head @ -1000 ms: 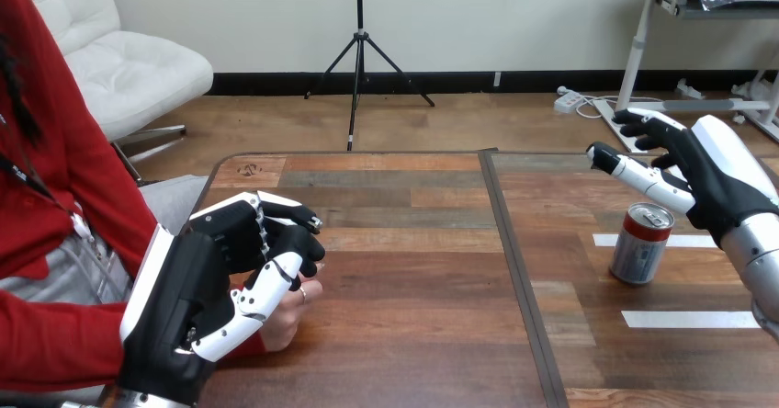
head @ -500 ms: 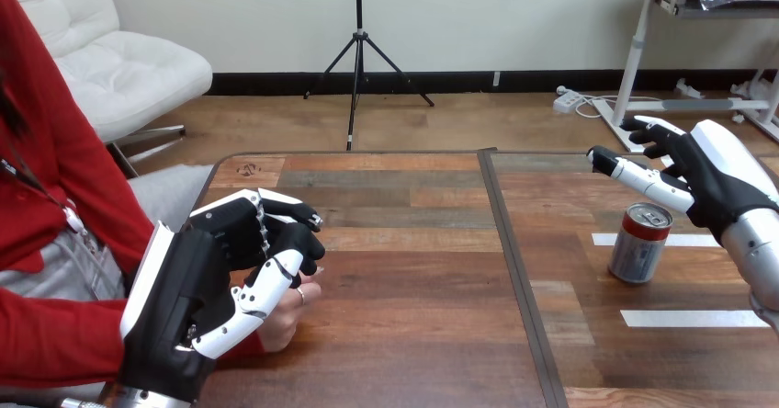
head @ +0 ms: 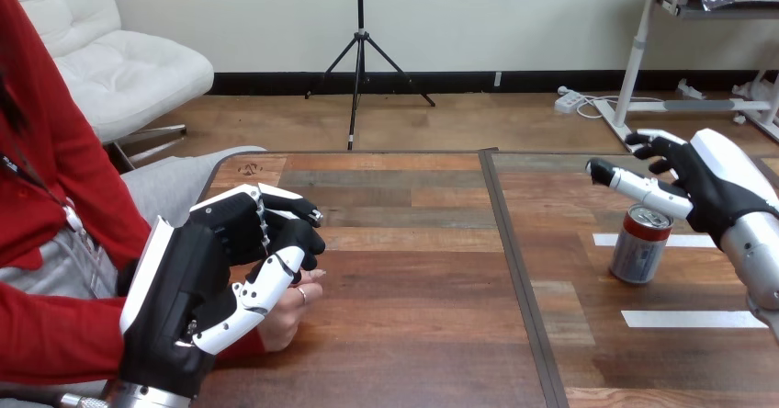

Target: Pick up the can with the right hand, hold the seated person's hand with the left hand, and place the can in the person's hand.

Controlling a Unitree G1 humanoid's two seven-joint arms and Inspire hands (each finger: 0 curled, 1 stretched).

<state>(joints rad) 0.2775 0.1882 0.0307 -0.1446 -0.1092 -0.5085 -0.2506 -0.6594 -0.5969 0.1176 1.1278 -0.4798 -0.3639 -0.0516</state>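
1. One wooden table (head: 413,298) fills the foreground, split by a single dark seam (head: 514,270) that runs from its far edge toward the robot.
2. There is one can (head: 640,243), red and silver. It stands upright right of the seam, resting on the tabletop.
3. Two white tape strips lie right of the seam. The farther strip (head: 700,240) passes behind the can, and the nearer strip (head: 689,318) lies closer to the robot.
4. The right hand (head: 712,183) hangs right of the seam, just above the can. Its fingers are spread and relaxed and hold nothing. Its thumb (head: 634,186) reaches out over the can's top, and whether it touches the can cannot be told.
5. The left hand (head: 207,289) is well left of the seam, its fingers and thumb curled round nothing, well above the person's hand (head: 292,309).
6. One hand of the person shows, resting on the table beneath the left hand's palm.
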